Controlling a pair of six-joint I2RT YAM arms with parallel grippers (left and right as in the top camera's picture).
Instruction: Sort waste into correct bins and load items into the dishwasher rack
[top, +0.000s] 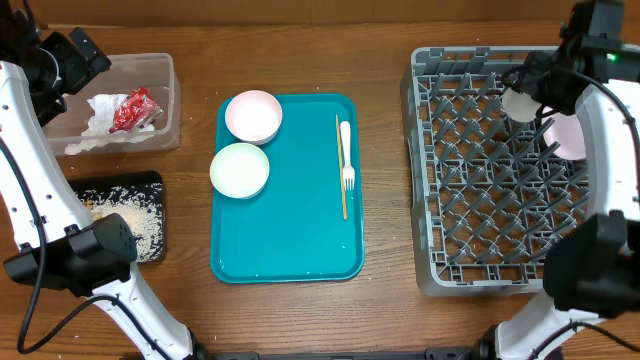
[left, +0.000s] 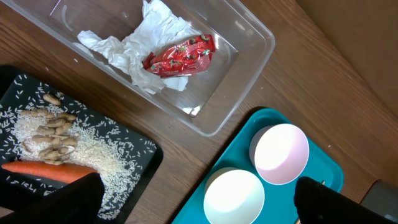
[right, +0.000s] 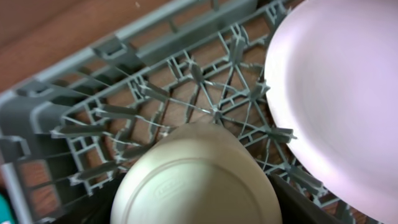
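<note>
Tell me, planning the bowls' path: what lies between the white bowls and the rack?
Overhead view: a white fork and a wooden stick, on the teal tray.

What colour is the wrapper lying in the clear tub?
The wrapper is red; left wrist view shows it best.

A teal tray (top: 290, 240) lies flat near the middle of a wooden table (top: 385, 200), its long sides running from the near edge toward the far edge, with rounded corners and a low raised rim all around. The table is brown with a visible grain running across it, and bare wood shows on every side of the tray. From the left wrist, one rounded corner of the tray sits at the lower right, on the same brown wood.
</note>
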